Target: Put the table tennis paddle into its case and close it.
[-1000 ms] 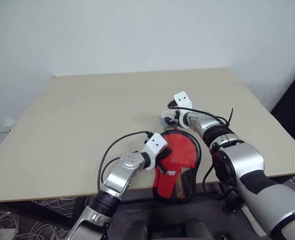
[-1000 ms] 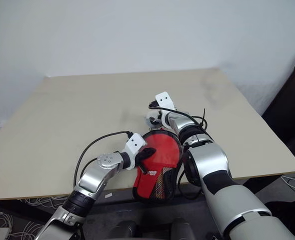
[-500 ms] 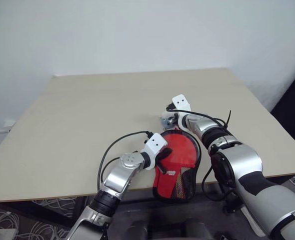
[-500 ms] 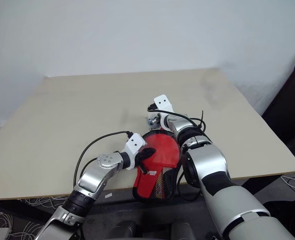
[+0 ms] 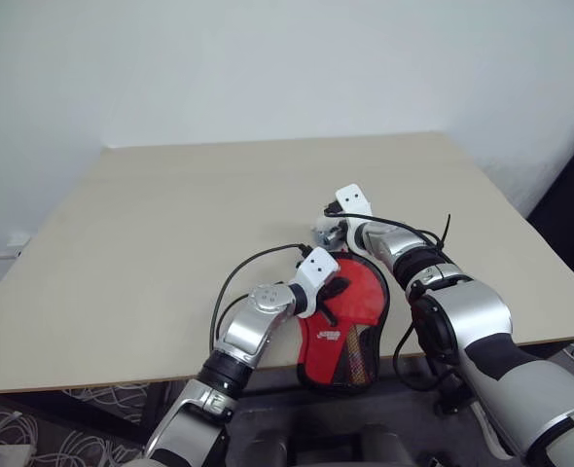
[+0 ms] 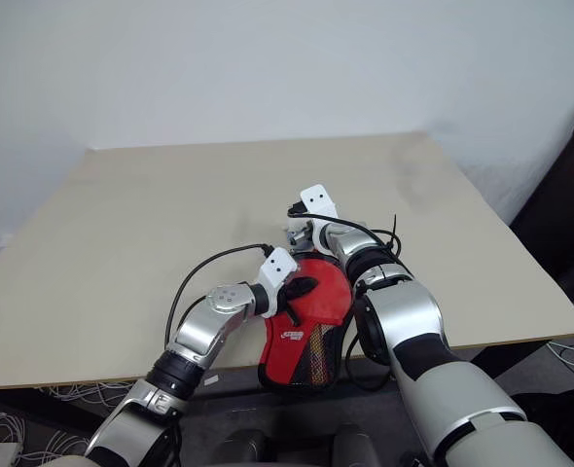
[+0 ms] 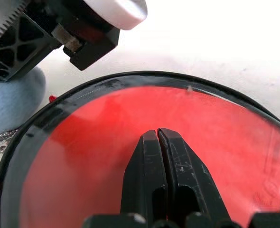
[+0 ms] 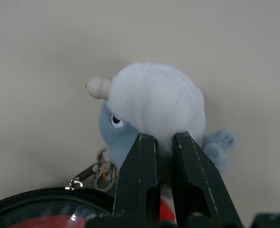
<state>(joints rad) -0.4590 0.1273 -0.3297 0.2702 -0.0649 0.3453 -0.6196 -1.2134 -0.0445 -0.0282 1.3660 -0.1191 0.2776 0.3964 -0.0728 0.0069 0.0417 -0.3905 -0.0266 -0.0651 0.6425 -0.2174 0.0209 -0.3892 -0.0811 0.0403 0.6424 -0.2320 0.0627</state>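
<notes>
- The table tennis paddle (image 5: 350, 297) is already inside the case (image 5: 342, 358), red face showing through the see-through half, at the tabletop's (image 5: 151, 243) near edge with the handle end hanging off it.
- Paddle looks stiff and light; the case is soft fabric, probably floppy, so I'd pull by the zip charm, not the cloth.
- Left pincer (image 7: 158, 142) is pressed together, empty, tips resting on the clear cover.
- Right pincer (image 8: 163, 140) is clamped on the plush charm (image 8: 154, 107) clipped to the zip.
- Can't tell how much zip is done up; the arms hide most of the edging.
</notes>
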